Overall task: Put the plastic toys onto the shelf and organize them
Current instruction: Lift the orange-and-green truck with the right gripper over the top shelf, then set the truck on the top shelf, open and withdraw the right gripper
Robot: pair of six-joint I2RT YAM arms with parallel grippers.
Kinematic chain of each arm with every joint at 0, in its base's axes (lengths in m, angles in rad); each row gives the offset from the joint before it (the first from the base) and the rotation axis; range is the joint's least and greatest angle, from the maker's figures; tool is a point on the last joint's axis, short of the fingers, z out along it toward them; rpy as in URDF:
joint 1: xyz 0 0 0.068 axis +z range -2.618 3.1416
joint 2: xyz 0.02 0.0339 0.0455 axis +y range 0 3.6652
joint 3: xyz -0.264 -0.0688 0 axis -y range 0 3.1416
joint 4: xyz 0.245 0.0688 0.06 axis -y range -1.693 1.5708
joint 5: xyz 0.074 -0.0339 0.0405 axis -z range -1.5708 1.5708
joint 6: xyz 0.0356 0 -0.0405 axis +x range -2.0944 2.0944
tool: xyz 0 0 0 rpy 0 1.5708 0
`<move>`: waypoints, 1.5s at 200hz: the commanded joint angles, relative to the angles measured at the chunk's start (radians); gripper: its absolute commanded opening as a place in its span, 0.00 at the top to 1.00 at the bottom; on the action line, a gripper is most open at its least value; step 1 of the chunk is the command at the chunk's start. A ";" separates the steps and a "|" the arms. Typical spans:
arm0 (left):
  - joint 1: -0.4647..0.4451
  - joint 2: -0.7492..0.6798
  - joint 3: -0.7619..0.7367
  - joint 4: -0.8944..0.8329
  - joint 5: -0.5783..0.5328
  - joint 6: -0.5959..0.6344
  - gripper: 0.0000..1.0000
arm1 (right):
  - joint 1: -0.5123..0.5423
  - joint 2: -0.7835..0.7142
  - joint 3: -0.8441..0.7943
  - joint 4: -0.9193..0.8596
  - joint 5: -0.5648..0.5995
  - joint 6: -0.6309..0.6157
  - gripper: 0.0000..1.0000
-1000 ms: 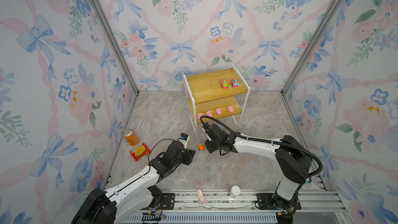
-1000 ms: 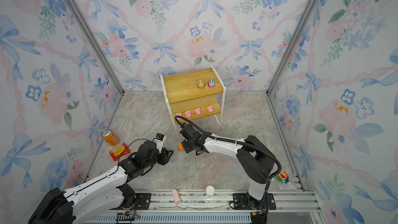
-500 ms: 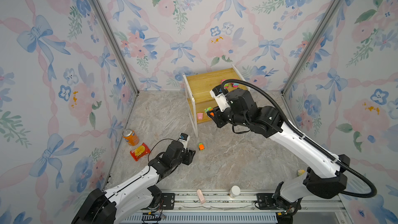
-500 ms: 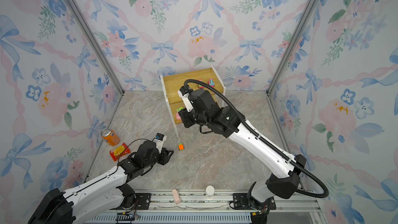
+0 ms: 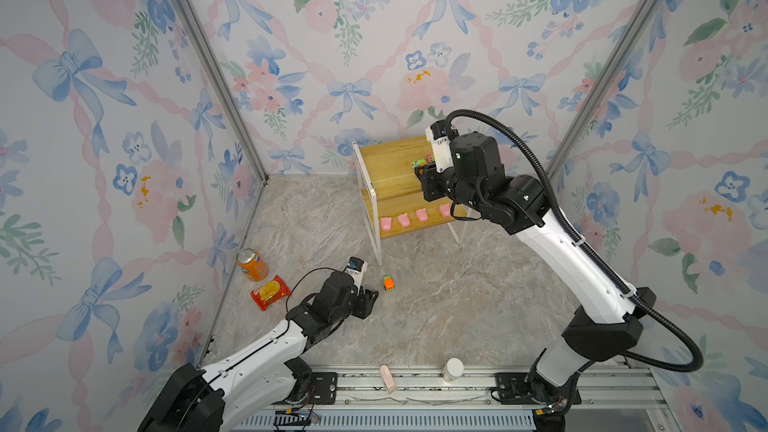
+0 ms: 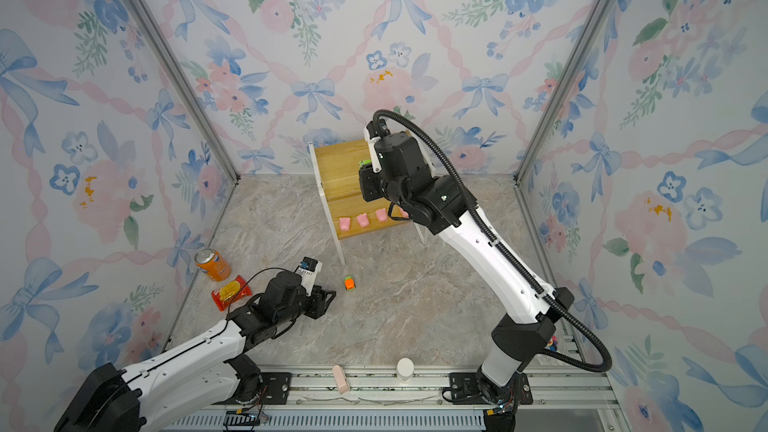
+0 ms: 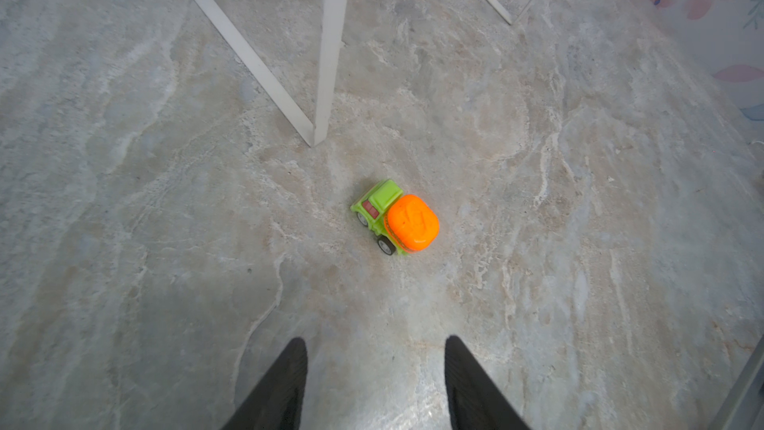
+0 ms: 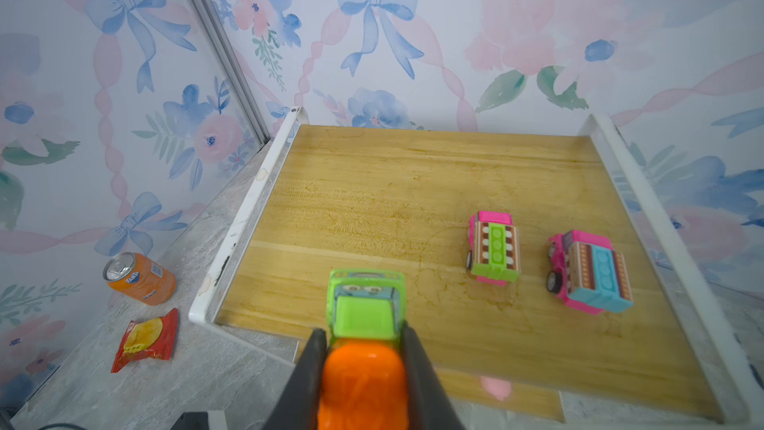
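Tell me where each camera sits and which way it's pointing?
Both top views: high above the arm bases, looking down on the shelf, left arm and right arm.
Left wrist: on the left arm, looking down past the open left gripper at the floor car.
Right wrist: on the right arm, facing the shelf's top board past the right gripper clamping the held car.
Shared: top views and left wrist both show the floor car.

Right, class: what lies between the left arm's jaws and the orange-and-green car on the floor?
Nothing: the left wrist view shows only bare marbled floor between the left jaws and the orange-and-green car; both top views agree.
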 commanded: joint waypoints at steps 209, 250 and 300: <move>0.015 0.018 0.014 0.014 0.009 0.017 0.46 | -0.076 0.268 0.228 -0.101 -0.008 -0.008 0.82; 0.018 0.020 0.012 0.017 0.013 0.018 0.45 | -0.078 0.272 0.225 -0.106 -0.002 -0.008 0.78; 0.019 0.019 0.011 0.019 0.015 0.019 0.45 | -0.079 0.270 0.223 -0.106 0.001 -0.013 0.69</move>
